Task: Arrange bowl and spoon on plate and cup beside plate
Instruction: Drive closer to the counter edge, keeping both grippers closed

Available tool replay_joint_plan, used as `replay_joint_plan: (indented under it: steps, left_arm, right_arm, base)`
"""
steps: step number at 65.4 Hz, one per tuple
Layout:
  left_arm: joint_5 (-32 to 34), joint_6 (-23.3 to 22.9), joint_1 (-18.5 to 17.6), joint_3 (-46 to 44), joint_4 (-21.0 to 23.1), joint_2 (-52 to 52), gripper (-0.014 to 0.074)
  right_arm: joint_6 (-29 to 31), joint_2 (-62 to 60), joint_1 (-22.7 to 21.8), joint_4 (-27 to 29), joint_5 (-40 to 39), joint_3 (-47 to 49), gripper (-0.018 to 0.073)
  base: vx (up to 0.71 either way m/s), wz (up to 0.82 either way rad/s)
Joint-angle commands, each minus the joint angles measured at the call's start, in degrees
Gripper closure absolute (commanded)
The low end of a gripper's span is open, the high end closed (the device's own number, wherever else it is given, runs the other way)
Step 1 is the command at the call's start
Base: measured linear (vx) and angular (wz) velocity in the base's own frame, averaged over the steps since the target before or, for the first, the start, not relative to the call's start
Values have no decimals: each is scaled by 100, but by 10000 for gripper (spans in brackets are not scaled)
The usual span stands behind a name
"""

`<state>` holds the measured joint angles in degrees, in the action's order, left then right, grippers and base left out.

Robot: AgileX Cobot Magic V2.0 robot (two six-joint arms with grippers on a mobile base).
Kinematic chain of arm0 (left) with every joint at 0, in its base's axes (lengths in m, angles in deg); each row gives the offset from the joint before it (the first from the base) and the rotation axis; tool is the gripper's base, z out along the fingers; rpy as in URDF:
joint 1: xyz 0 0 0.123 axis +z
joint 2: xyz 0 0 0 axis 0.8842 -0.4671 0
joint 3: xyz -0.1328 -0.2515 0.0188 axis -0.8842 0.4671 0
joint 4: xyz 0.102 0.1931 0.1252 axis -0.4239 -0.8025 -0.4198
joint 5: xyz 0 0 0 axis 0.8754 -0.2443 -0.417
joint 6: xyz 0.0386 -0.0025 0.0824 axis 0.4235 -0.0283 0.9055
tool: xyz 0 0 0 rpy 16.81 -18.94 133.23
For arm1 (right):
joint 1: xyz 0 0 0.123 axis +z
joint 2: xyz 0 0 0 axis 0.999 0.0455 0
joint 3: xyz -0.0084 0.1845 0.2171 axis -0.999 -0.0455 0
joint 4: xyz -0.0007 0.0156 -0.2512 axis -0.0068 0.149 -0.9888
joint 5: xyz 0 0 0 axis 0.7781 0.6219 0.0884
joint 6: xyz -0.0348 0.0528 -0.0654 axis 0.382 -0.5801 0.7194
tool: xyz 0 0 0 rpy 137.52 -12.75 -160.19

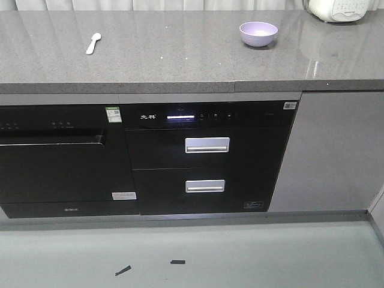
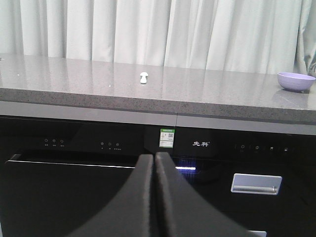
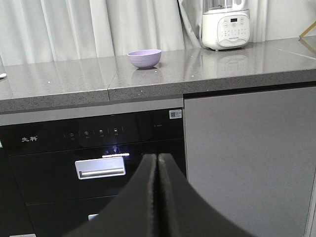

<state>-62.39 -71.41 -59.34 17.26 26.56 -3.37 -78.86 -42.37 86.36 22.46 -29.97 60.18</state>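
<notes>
The left gripper [image 2: 154, 155], jaws together and empty, had the spoon [image 2: 143, 77] up ahead, a touch left, its length running roughly away. The right gripper [image 3: 157, 155], likewise pressed together, was nearer the bowl [image 3: 144, 58], up ahead. Neither plate nor cup showed.

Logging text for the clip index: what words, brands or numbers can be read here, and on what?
"先科": brand mark on the control panel above the two drawers.
Green sticker on the left appliance: too small to read.
White corner label and blender panel: blurred, unreadable.
</notes>
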Motion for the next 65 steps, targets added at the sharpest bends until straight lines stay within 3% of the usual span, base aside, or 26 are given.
replay_joint_plan:
  steps: [1, 65]
  left_arm:
    - [407, -46, -6, 162, 1, -29, 602]
    - [407, -46, -6, 162, 1, -29, 602]
  right_arm:
    - [53, -61, -7, -33, -440, -92, 565]
    - [53, -61, -7, -33, -440, -92, 565]
  base:
    - [5, 1]
    - [5, 3]
